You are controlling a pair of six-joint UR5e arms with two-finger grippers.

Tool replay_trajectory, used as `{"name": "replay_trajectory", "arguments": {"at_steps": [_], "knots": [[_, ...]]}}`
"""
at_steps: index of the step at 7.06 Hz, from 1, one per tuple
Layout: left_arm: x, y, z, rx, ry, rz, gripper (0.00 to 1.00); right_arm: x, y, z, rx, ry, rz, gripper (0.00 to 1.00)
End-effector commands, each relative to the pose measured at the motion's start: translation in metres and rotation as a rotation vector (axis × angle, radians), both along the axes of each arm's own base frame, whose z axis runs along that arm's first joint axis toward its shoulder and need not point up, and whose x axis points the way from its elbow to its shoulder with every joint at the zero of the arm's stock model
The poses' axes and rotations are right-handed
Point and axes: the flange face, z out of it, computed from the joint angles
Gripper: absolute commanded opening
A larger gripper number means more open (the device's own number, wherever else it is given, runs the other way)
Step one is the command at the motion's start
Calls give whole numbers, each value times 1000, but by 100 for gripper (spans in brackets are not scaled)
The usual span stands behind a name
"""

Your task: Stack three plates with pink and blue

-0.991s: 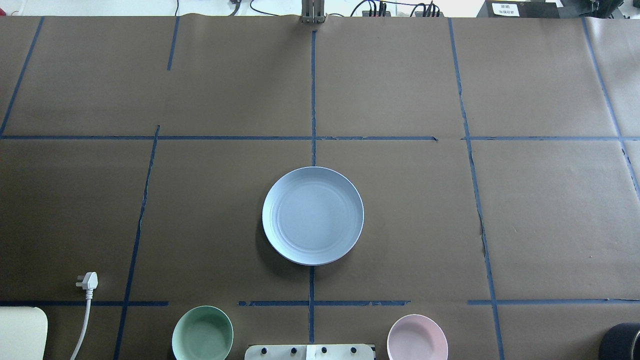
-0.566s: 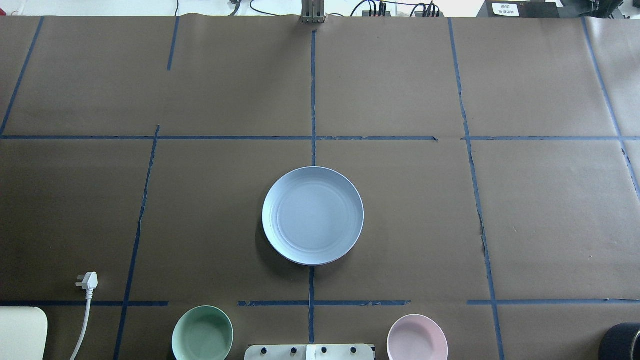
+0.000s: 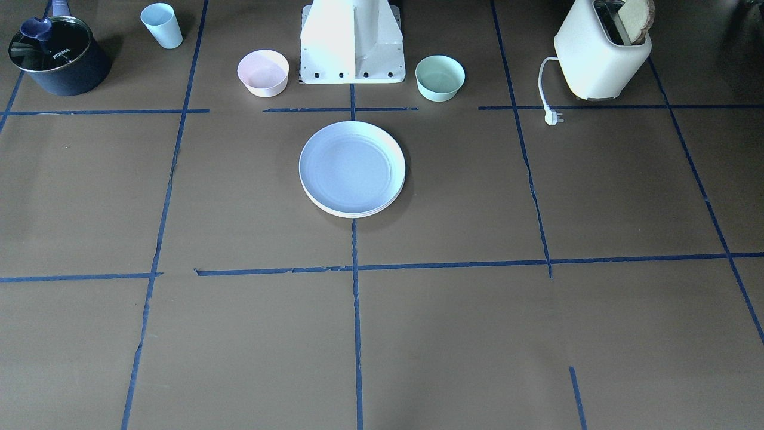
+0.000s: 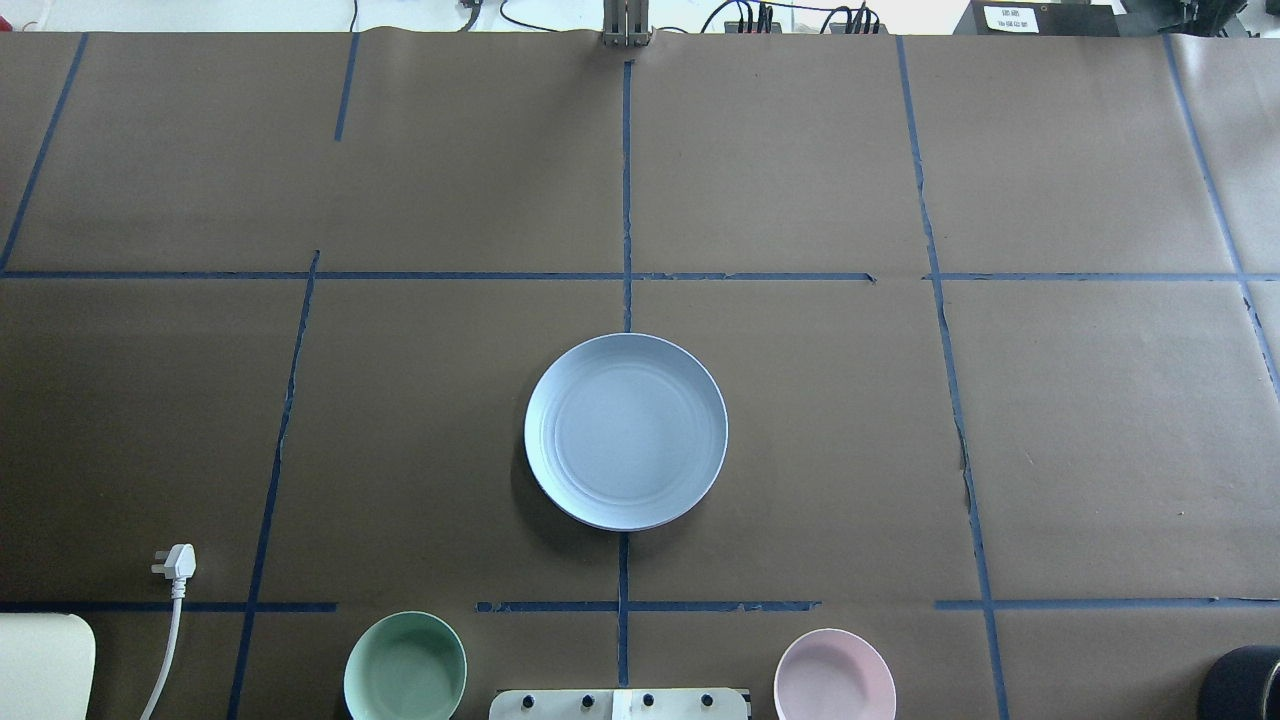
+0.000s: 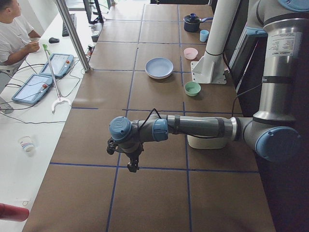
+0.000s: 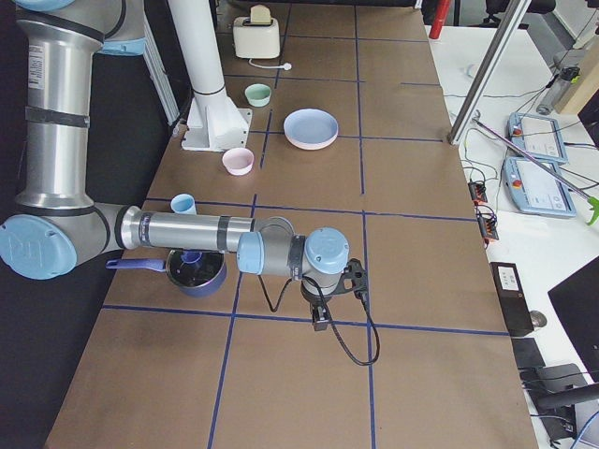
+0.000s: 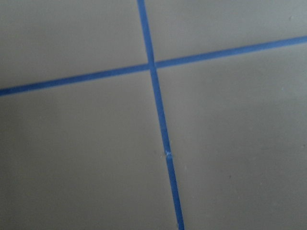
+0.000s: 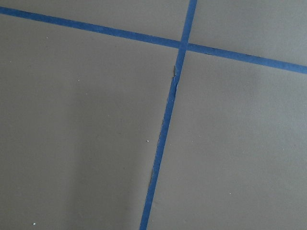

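Note:
A light blue plate (image 4: pixel 625 430) lies at the table's middle, on top of a stack. In the front-facing view it (image 3: pixel 351 164) has pale cream-white rims (image 3: pixel 353 213) showing under its near edge. I cannot single out the pink plate. The stack also shows in both side views (image 5: pixel 159 66) (image 6: pixel 311 126). My left gripper (image 5: pixel 130 165) hangs over bare paper far from the stack, seen only from the side. My right gripper (image 6: pixel 320 318) hangs likewise at the other end. Both are open. Both wrist views show only paper and blue tape.
A small pink bowl (image 4: pixel 834 675) and a mint-green bowl (image 4: pixel 405 668) flank the robot base (image 4: pixel 620 704). A toaster (image 3: pixel 601 54) with its plug (image 3: pixel 552 117), a dark pot (image 3: pixel 57 57) and a blue cup (image 3: pixel 162 25) stand along the robot's side.

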Motion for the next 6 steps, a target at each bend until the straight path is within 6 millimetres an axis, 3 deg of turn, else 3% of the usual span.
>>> {"name": "replay_trajectory", "arguments": {"at_steps": [1,2,6], "knots": [[1,6,4,-30,13,-21,100,0,2,2,-6,-2,3,100],[-5,5,2,-97,1,-101,100,0,2,2,-6,-3,3,100],[-7,2,-2,-61,3,-126,100,0,1,1,-7,-1,8,100]]}}
